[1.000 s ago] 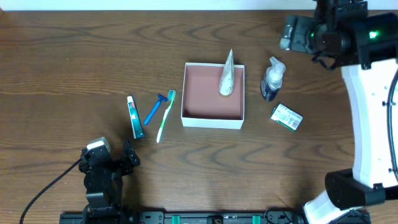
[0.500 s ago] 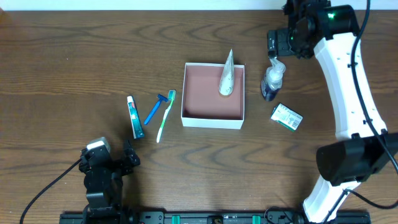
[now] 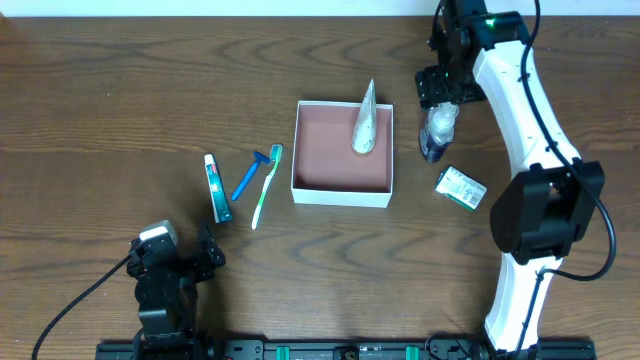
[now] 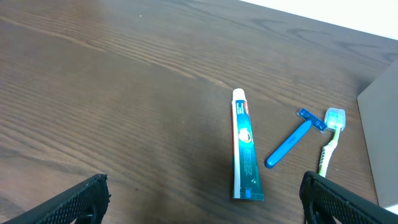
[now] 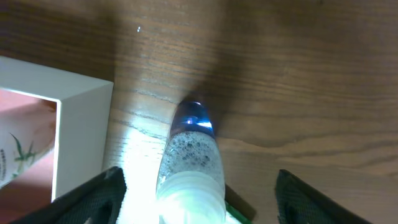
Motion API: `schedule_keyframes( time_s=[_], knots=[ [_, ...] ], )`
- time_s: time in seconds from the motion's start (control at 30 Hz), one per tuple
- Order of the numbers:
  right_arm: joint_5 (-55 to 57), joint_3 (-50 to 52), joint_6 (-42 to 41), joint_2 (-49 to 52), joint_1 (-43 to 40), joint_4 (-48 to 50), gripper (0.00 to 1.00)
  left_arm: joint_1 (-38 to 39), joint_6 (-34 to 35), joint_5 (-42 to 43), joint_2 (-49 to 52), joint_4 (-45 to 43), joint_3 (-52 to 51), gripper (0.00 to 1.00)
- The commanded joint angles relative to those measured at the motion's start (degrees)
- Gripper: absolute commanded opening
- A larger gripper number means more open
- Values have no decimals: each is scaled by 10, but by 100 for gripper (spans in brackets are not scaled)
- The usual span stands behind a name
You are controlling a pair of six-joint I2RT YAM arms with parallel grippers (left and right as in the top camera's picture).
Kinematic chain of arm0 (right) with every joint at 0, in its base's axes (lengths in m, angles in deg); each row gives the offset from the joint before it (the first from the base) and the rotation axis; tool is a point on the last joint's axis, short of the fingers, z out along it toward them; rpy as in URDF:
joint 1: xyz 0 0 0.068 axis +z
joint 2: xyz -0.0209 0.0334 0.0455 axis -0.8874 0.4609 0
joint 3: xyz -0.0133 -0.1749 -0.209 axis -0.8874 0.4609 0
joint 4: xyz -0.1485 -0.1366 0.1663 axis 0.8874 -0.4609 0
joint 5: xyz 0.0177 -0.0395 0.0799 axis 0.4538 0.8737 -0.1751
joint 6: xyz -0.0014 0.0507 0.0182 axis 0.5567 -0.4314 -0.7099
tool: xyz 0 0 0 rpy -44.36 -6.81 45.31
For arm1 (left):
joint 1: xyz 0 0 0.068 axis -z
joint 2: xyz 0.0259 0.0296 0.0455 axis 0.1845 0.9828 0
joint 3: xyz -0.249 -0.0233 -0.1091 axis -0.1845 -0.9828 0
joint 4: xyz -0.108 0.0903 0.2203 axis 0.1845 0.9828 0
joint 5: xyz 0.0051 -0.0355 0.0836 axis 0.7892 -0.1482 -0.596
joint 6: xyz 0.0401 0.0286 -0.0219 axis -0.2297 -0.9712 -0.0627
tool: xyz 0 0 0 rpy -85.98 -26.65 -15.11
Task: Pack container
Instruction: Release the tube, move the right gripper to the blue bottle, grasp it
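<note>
While spread wide, the right pincer [image 5: 200, 190] hovers over the clear, blue-based pump bottle [image 5: 189, 152].
Left pincer [image 4: 202, 186] also wide; white-walled square container [image 3: 340, 196] holds a pale tapered tube [image 3: 364, 125].

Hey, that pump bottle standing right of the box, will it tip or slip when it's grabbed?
Probably tippy: the pump bottle stands upright, tall over a narrow base. Its smooth, rounded wall may slip, or roll if knocked over.

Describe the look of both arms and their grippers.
The right arm has white shells, black joints, a lit green light and a black cable. The left arm is black with a small pale block and a trailing black cable. Both grippers' fingers are black and grainy.
</note>
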Motion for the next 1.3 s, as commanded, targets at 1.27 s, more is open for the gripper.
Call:
schedule_keyframes(
  time_s=[1.27],
  knots=[
    [-14, 79, -26, -2, -3, -10, 48, 2, -5, -5, -4, 0, -10, 98]
  ],
)
